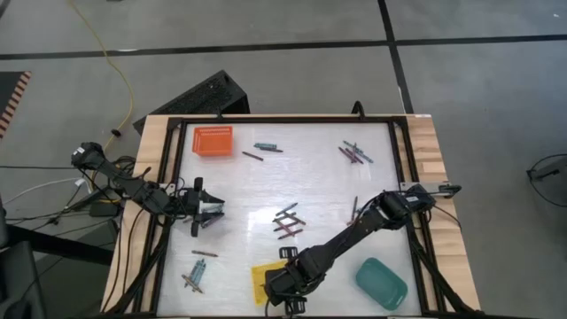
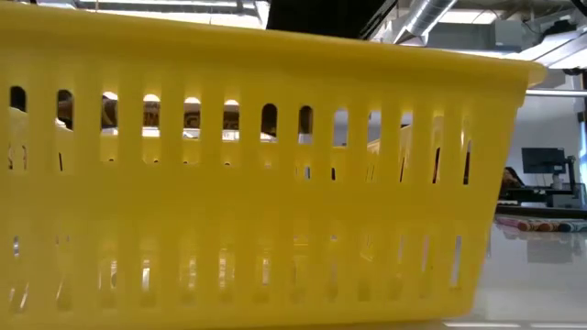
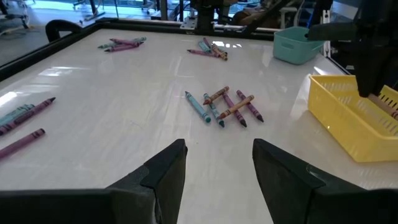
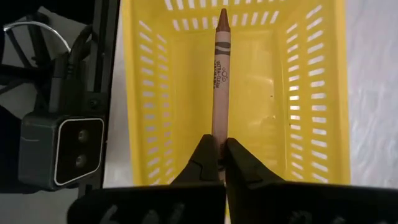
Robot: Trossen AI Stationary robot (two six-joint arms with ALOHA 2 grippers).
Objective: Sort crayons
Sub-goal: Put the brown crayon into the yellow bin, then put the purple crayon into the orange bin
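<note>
Crayon (image 4: 221, 74) pinched in R gripper (image 4: 222, 155) over yellow tray (image 4: 149, 93), apparently not touching it; L gripper (image 3: 214, 165) spread.

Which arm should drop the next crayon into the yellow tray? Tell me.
Right. The right gripper already pinches a brown crayon over the yellow tray; the left gripper is open, empty, and off to the side.

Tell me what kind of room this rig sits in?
Probably a lab or workshop: bare concrete floor with a loose yellow cable, a wood-edged work table, and beyond it a monitor and ceiling duct.
</note>
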